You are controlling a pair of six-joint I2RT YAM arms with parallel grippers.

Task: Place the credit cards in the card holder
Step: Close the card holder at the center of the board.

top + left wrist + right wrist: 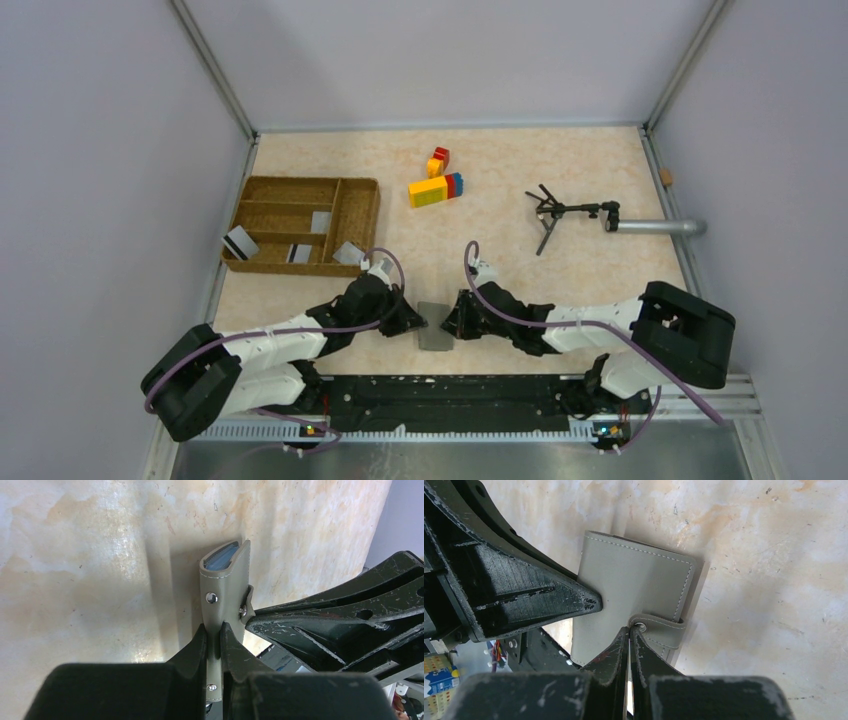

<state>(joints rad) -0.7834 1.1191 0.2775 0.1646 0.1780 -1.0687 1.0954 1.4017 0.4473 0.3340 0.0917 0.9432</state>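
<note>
The grey card holder [435,338] lies near the front edge between both grippers. My left gripper [415,322] is shut on one of its edges; in the left wrist view the holder [225,580] stands edge-on between my fingers, its grey-blue inner panel showing at the top. My right gripper [455,322] is shut, its tips against the snap end of the holder's strap [661,628], with no strap visible between the fingers. The holder's flat grey face [634,585] is in the middle of the right wrist view. Several silver-grey credit cards [238,242] lean in the wicker tray.
The brown wicker compartment tray [262,186] stands at the left. Coloured toy blocks [436,188] lie at the back centre. A black tripod [560,212] and a silver tube [655,227] lie at the right. Walls enclose the table.
</note>
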